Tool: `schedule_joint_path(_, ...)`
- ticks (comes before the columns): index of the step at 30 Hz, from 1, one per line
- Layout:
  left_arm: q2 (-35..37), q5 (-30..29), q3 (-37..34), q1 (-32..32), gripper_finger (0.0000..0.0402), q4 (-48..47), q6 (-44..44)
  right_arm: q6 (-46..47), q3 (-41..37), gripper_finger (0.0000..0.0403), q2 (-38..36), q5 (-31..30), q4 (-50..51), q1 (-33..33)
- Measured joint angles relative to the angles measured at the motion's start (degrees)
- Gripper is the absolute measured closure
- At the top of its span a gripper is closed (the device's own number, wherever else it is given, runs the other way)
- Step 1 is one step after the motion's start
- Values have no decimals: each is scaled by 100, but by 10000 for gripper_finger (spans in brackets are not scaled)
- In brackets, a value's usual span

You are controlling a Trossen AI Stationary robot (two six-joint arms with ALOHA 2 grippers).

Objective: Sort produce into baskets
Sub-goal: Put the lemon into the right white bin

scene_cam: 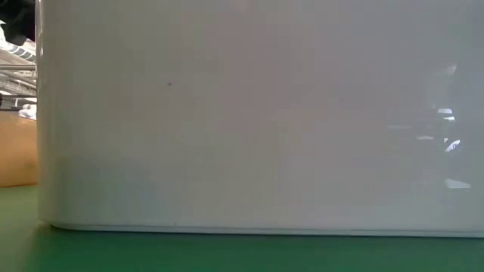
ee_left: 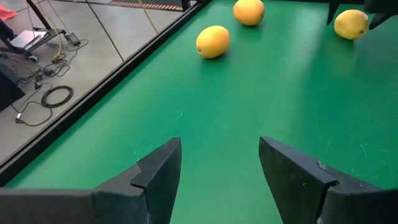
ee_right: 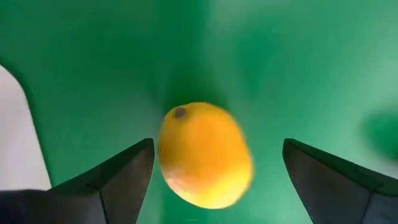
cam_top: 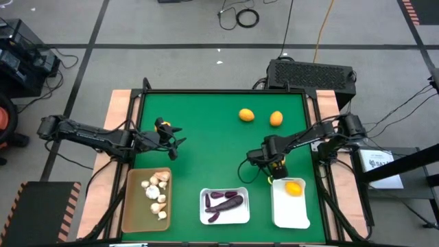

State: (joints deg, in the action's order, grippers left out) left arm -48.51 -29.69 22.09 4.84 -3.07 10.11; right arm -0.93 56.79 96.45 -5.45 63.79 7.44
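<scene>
A green table (cam_top: 219,151) is seen from above, with three baskets in a row along its lower edge. At lower left, the tan basket (cam_top: 134,206) is filled with whitish garlic bulbs (cam_top: 157,193). In the lower middle, a white basket (cam_top: 225,218) is loaded with dark purple pieces (cam_top: 225,201). At lower right, a second white basket (cam_top: 289,214) is occupied by one yellow-orange fruit (cam_top: 293,188) near its upper end.

Two more orange fruits (cam_top: 246,114) (cam_top: 276,119) are left loose on the cloth in the upper middle of the overhead frame, near each other but apart.

The right gripper (cam_top: 274,168) is placed just above the upper edge of the right-hand white basket. In its wrist view its fingers (ee_right: 115,180) are spread wide, and a yellow-orange fruit is seen between them without being touched by either one.

The left gripper (cam_top: 175,140) is held over bare cloth at centre left, above the tan basket. Its fingers (ee_left: 158,177) are parted, with nothing between them.

The low view is filled by a white basket wall (scene_cam: 257,121).
</scene>
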Motion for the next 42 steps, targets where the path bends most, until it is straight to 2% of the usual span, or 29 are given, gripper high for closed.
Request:
schedule_joint_path(5,0,0,0,0,178,-2,0,17,-223,60,8,147,-30,-7)
schedule_joint_path(8,0,0,0,0,178,-2,0,43,-194,75,10,71,-47,-4)
schedule_joint_path(18,0,0,0,0,178,-2,0,-15,-192,173,42,-196,-212,-32)
schedule_joint_path(23,0,0,0,0,178,-2,0,-60,50,217,51,-279,-230,-32)
schedule_joint_path(29,-1,0,0,0,178,-2,0,-106,732,216,51,-502,225,-31)
schedule_joint_path(33,0,0,0,0,178,-2,0,259,1343,209,49,-503,839,-17)
schedule_joint_path(36,0,0,0,0,178,-2,0,828,1880,207,43,-143,1400,14)
schedule_joint_path(42,0,0,0,0,178,-2,0,2768,2728,207,32,1316,2069,267)
